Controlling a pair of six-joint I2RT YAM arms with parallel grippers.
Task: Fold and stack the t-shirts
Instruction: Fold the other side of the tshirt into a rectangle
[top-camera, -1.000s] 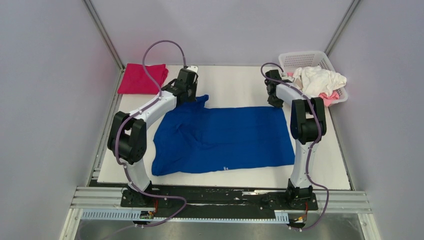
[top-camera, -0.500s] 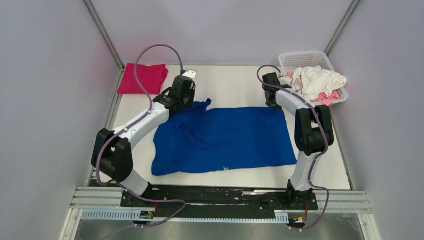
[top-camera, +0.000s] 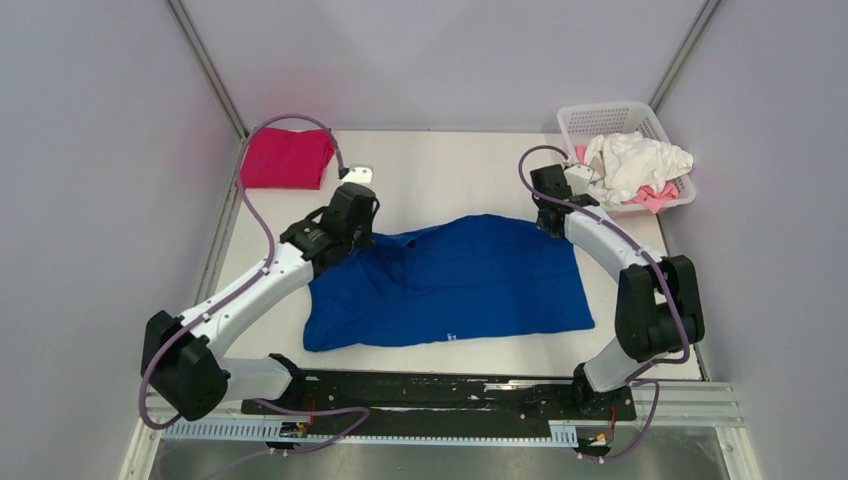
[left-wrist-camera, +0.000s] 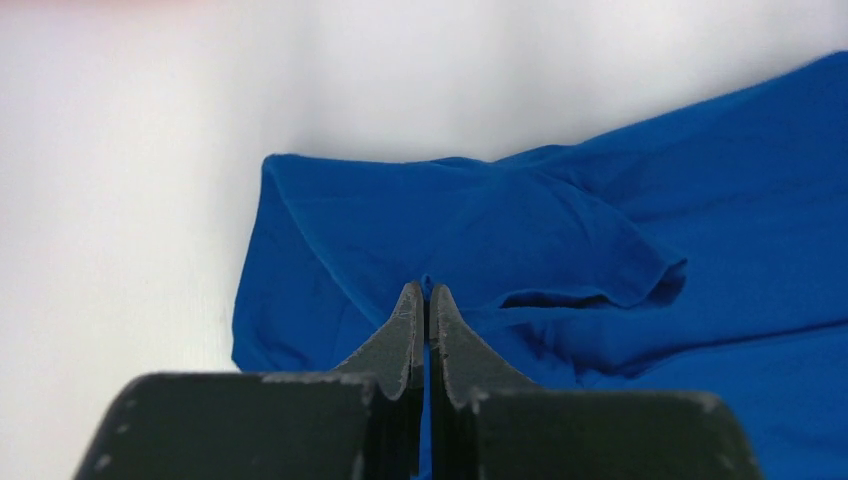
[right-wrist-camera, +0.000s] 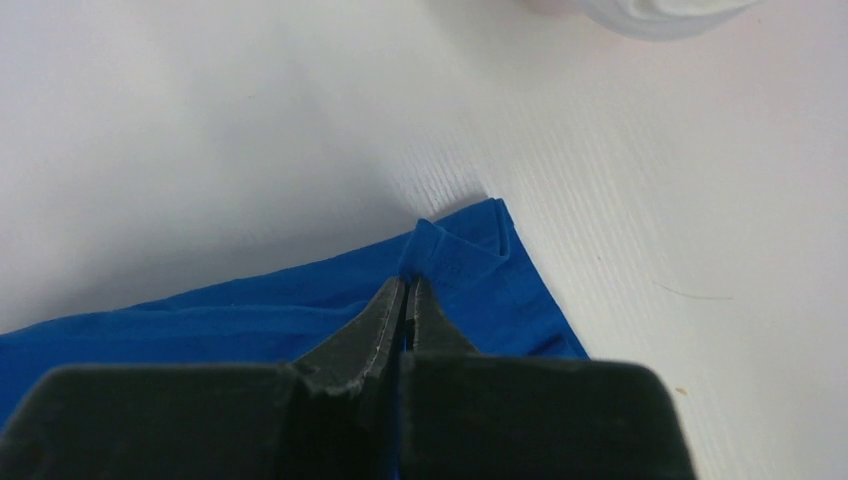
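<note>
At the far edge of the blue t-shirt (top-camera: 470, 280), left pincer (left-wrist-camera: 427, 300) and right pincer (right-wrist-camera: 405, 293) each clamp cloth; white mark (top-camera: 452, 336) at near hem illegible.

White basket (top-camera: 602, 117) (lattice walls) at far right corner of white table (top-camera: 470, 168); grey walls (top-camera: 440, 60) around.

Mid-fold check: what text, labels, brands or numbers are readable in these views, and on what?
Nothing here can be read.
A small white mark on the blue t-shirt, by its near hem: too small to read.
Faint marks on the black base plate between the arm bases: too blurred to read.
</note>
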